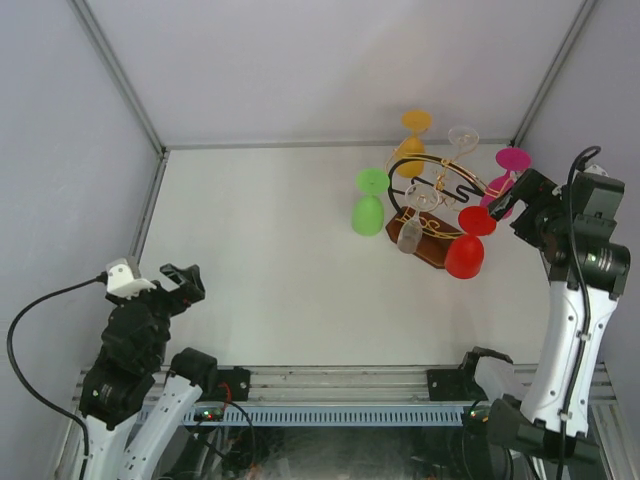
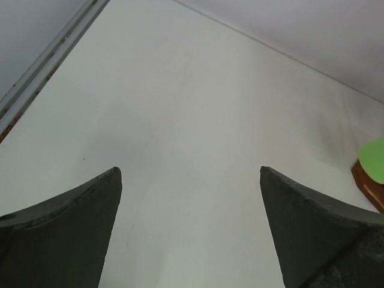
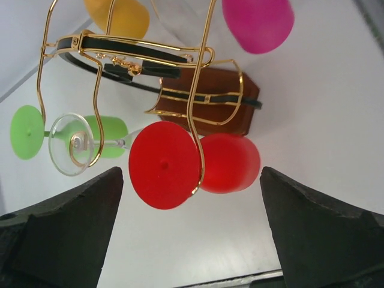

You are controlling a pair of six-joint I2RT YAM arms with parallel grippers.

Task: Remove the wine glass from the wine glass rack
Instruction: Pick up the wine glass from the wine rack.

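Observation:
The wine glass rack (image 1: 432, 248) stands at the back right: dark brown wooden base, black wavy arch, gold wire arms. Upside-down glasses hang on it: red (image 1: 466, 252), green (image 1: 368, 212), orange (image 1: 410, 150), magenta (image 1: 511, 161) and two clear ones. My right gripper (image 1: 500, 200) is open, level with the arms, just right of the rack. In the right wrist view (image 3: 191, 180) the red glass (image 3: 231, 163) hangs on a gold wire (image 3: 195, 120) ahead of the fingers (image 3: 78, 228), untouched. My left gripper (image 1: 186, 284) is open and empty at the near left.
The left wrist view shows bare white table (image 2: 198, 108) between the open fingers (image 2: 66, 234), with an edge of the green glass (image 2: 375, 159) and the rack base (image 2: 367, 185) at far right. Grey walls enclose the table; a metal rail (image 1: 330, 380) runs along the near edge.

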